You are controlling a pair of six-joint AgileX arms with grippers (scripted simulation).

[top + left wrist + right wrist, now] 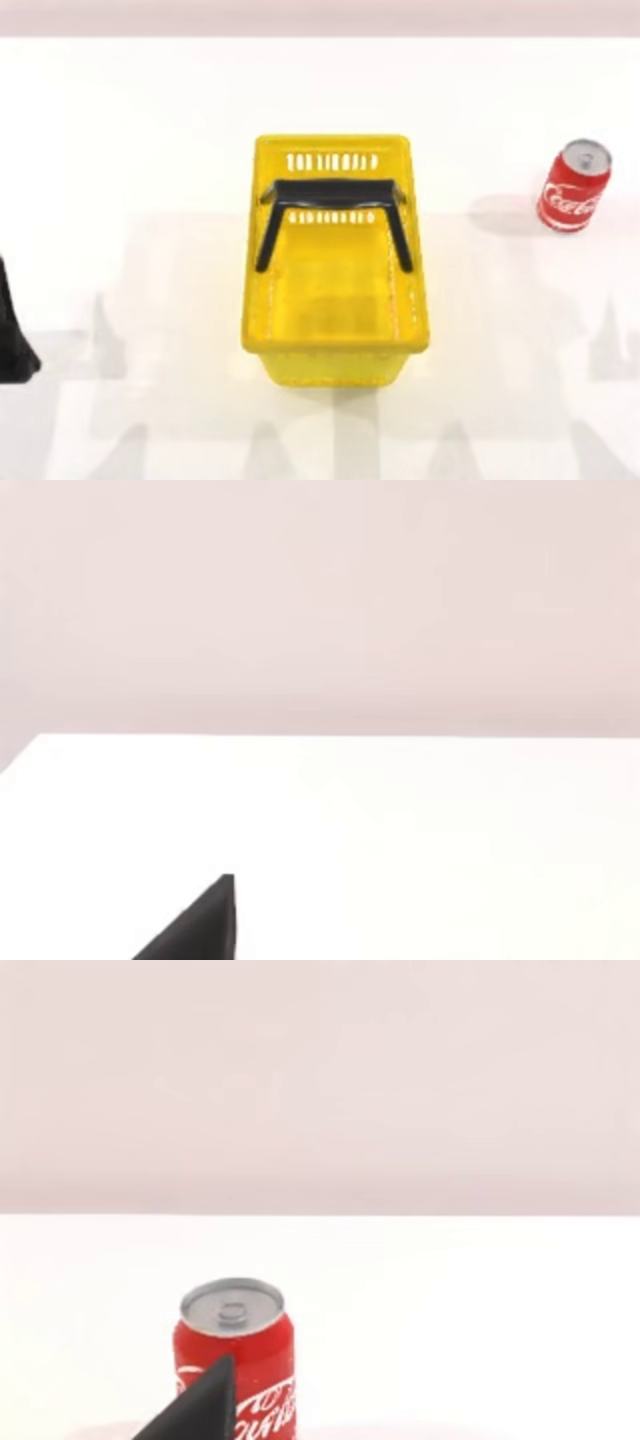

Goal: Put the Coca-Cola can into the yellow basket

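Observation:
The Coca-Cola can [574,186] stands upright at the table's far right, red with white script and a silver top. The yellow basket [252,300] sits at the table's middle, holding nothing, its black handle [334,192] folded over the far end. My right gripper [320,1430] is out of the top view; in the right wrist view it is short of the can [237,1360], apart from it, with one dark finger [205,1410] showing and nothing beside it. My left arm [12,340] is parked at the left edge, its gripper [320,950] over bare table.
The white table [120,150] spreads round the basket on all sides. A pale wall [320,1080] rises behind the table's far edge. A wide gap of bare table separates the can from the basket's right side.

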